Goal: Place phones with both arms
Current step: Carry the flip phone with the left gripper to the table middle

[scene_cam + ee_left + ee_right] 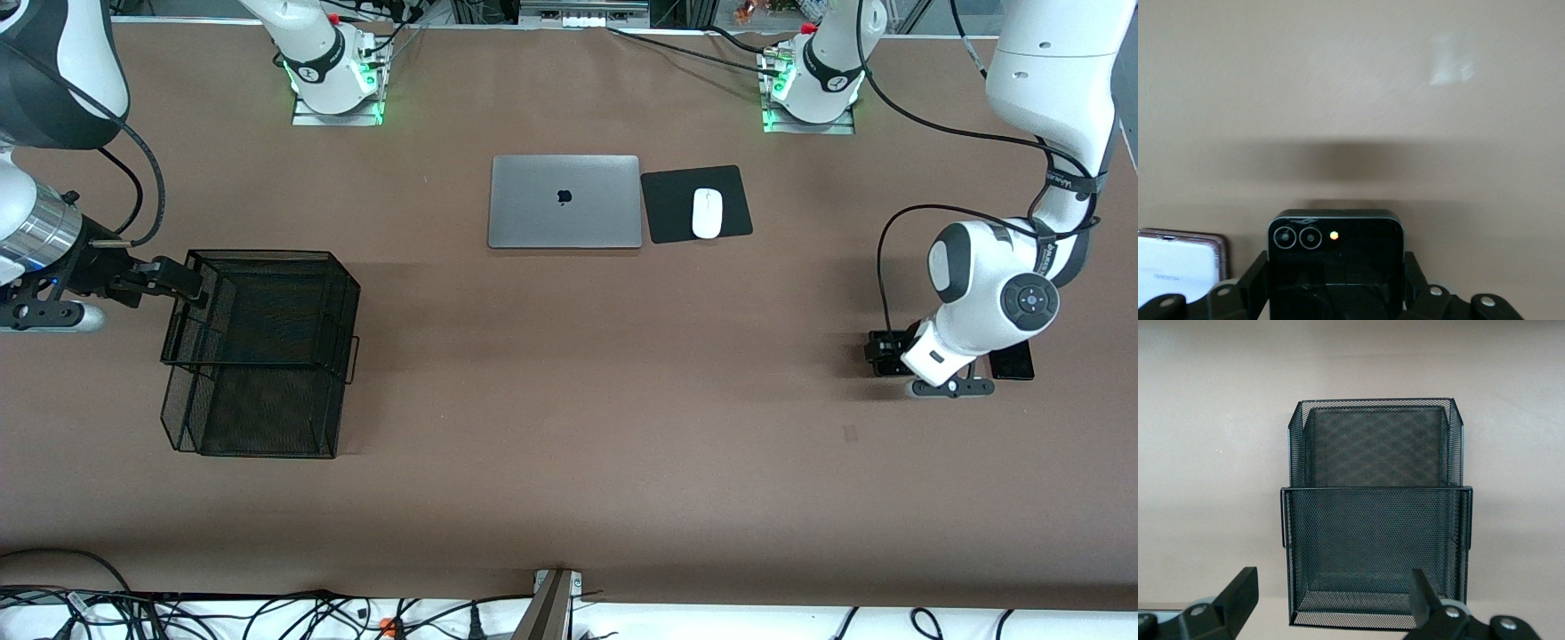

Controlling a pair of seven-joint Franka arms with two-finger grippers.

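Note:
My left gripper point(883, 353) is down at the table near the left arm's end, and it is shut on the small squarish black phone point(1335, 250). Its two black fingers point(1253, 277) press the phone's sides, and the phone's twin lenses face the wrist camera. The pale lavender-white phone point(1177, 267) lies flat right beside it. A longer black slab phone point(1013, 361) lies on the table, partly hidden under the left arm. My right gripper point(182, 281) stands open high above the table, clear of the black mesh basket point(258, 356), with nothing between its fingers point(1238, 593).
A closed silver laptop point(564, 201) lies in the middle toward the robots' bases. Beside it a white mouse point(708, 213) rests on a black pad point(676, 213). The mesh basket point(1375, 513) has two open tiers. Cables run along the table's front edge.

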